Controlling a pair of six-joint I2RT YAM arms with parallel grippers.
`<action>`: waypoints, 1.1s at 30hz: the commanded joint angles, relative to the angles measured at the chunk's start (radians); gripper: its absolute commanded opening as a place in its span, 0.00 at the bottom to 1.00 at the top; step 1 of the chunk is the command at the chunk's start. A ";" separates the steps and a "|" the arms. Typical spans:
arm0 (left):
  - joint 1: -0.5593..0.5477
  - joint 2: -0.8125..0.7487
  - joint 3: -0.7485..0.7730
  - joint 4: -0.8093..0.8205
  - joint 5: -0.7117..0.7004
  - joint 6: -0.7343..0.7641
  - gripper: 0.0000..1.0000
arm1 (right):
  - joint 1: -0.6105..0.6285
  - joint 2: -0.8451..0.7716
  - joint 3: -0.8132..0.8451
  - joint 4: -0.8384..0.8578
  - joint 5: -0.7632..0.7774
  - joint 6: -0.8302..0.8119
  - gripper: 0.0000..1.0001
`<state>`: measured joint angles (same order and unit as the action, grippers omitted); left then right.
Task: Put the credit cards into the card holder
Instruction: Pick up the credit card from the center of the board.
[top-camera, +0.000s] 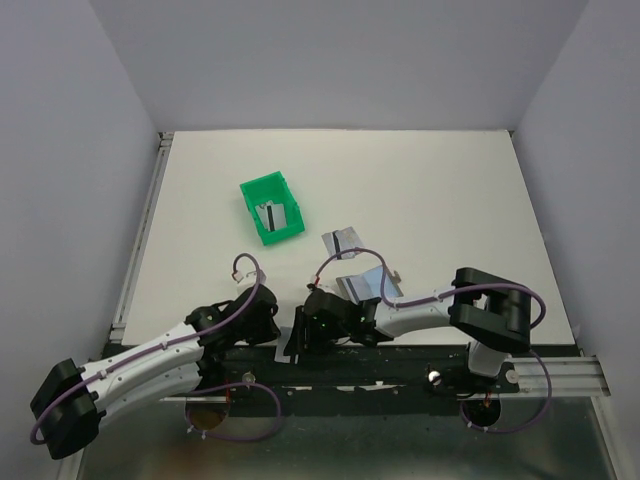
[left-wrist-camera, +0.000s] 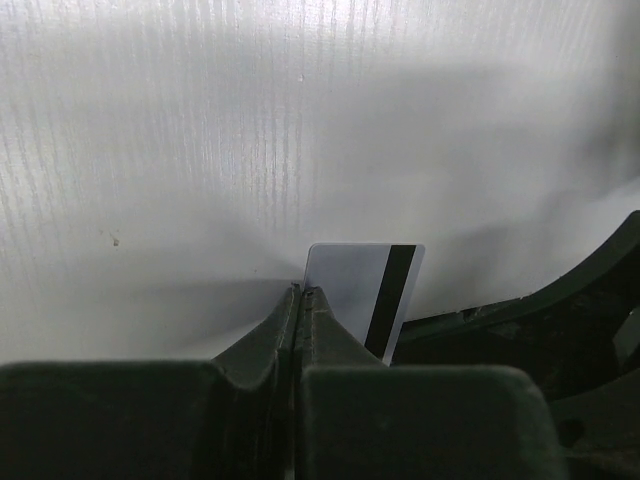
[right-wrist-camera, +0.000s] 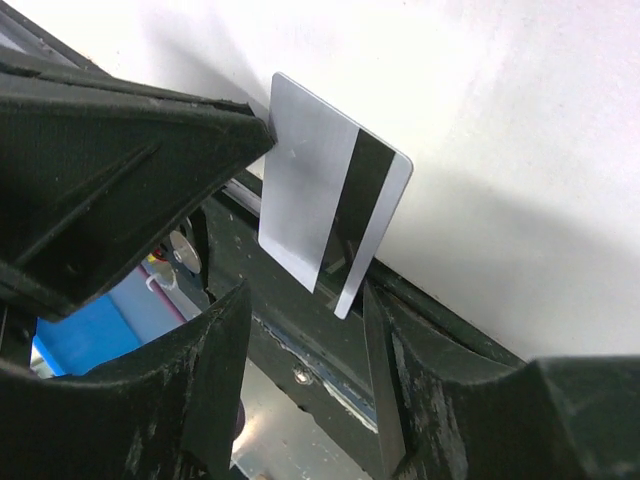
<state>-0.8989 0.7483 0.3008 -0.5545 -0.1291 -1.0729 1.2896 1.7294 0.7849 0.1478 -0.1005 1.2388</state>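
Right, my left gripper (left-wrist-camera: 302, 296) is clamped tight on a credit card (left-wrist-camera: 352, 288). It pinches the card by one edge, so most of the card sticks out past the fingertips, with its silver face showing and its dark stripe on the side away from the pinch.

My right gripper (right-wrist-camera: 305, 300) is about half open and closing. The free end of that same card hangs in the gap between them. I cannot tell whether either finger touches it. The two grippers meet nose to nose at the near edge of the table (top-camera: 450, 200).

The card holder (top-camera: 365, 284) lies unfolded on the table just beyond my right gripper, its light blue-grey inside facing up. A second card (top-camera: 342, 240) lies flat a little farther out from my jaws, near the holder's far side. A third card (top-camera: 270, 216) sits inside the green bin (top-camera: 262, 186), well apart from both grippers, out beyond my left one.
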 joint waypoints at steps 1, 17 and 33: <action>-0.006 -0.010 -0.026 -0.047 0.022 -0.009 0.07 | 0.008 0.056 0.059 -0.043 -0.021 0.021 0.56; -0.009 -0.003 -0.031 -0.039 0.031 -0.013 0.05 | 0.008 0.088 0.039 0.082 0.019 0.047 0.28; -0.011 -0.046 -0.049 -0.048 0.048 -0.047 0.04 | 0.007 0.012 -0.001 0.078 0.189 0.044 0.03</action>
<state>-0.8989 0.7090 0.2844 -0.5583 -0.1253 -1.0954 1.2991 1.7741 0.7914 0.1825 -0.0414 1.2778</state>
